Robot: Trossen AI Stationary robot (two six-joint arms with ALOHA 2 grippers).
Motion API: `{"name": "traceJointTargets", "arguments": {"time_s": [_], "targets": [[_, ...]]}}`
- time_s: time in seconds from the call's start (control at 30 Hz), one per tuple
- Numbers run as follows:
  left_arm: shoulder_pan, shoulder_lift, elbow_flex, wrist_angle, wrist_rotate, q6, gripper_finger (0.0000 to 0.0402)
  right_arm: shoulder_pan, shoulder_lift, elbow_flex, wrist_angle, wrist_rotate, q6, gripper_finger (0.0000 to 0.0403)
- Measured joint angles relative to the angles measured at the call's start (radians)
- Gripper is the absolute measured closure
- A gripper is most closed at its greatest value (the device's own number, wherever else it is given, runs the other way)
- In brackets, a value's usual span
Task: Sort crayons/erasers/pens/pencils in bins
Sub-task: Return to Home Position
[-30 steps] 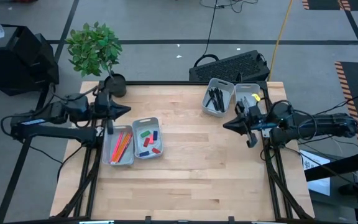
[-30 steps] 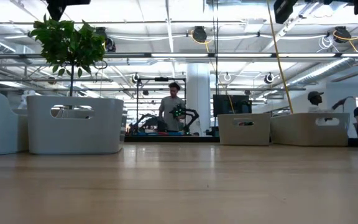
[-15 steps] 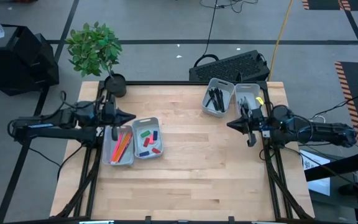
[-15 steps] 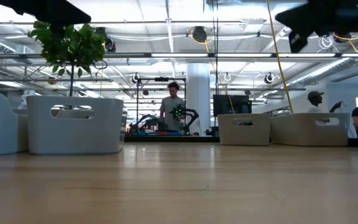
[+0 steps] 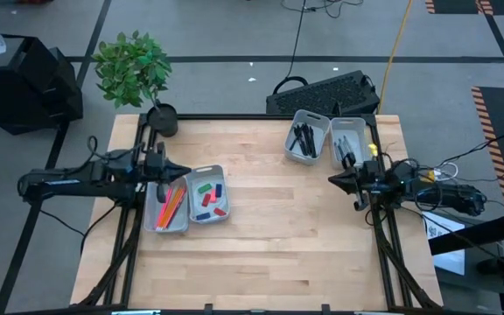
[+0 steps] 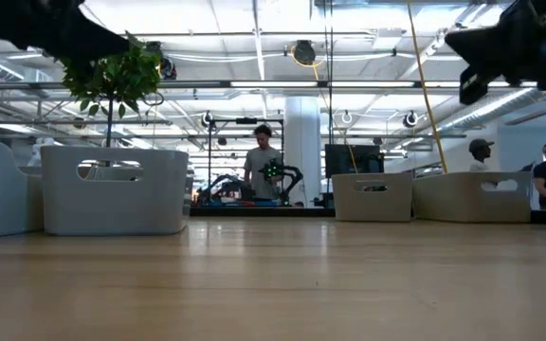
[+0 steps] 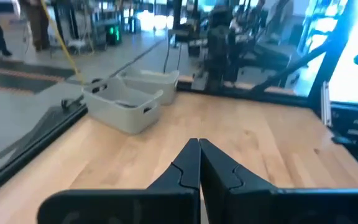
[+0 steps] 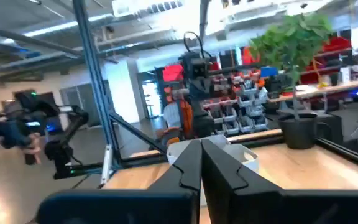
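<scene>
The wooden table (image 5: pixel 269 236) fills the middle of the high view, with a potted plant (image 5: pixel 134 70) at its far left corner and a black case (image 5: pixel 326 94) on the floor just beyond its far edge. The left arm (image 5: pixel 68 182) reaches in from the left side, and its left gripper (image 5: pixel 185 171) hangs above the left pair of bins (image 5: pixel 188 198), the fingers pressed together with nothing between them, as the left wrist view shows. The right arm (image 5: pixel 444 194) reaches in from the right side; its right gripper (image 5: pixel 332 180) hovers just on the near side of the right pair of bins (image 5: pixel 326 137) at the far right of the table, its fingers likewise closed tight and empty in the right wrist view. In the left pair, the left-hand bin holds the orange and pink-red pencils (image 5: pixel 171 204), lying lengthwise together, and the right-hand bin holds the erasers (image 5: pixel 208 196) in green, red and blue, scattered loosely. In the right pair, the left-hand bin holds the black pens (image 5: pixel 303 140) bunched together, while the right-hand bin holds a few long grey items that I cannot tell apart. In the low view a person (image 6: pixel 262 173) stands in the room behind the table.
</scene>
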Motion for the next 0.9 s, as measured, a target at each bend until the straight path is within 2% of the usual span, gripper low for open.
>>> {"name": "traceJointTargets", "arguments": {"time_s": [0.17,0.37,0.57,0.8,0.9], "targets": [[0.001,-0.085,-0.105,0.103,0.006,0.008,0.0398,0.000,-0.016,-0.003,-0.061,0.001,-0.036,0.0399],[0.001,-0.231,-0.240,0.094,-0.034,-0.002,0.0399,0.000,-0.011,-0.005,-0.230,0.003,-0.063,0.0399],[0.001,-0.349,-0.317,0.083,-0.047,-0.006,0.0400,0.000,-0.001,-0.006,-0.232,0.002,-0.064,0.0399],[-0.014,-0.350,-0.346,0.081,-0.036,-0.003,0.0399,0.000,0.001,-0.007,-0.230,0.001,-0.064,0.0399],[-0.013,-0.347,-0.346,0.083,-0.079,-0.009,0.0390,0.000,0.002,-0.007,-0.229,0.000,-0.064,0.0399]]}}
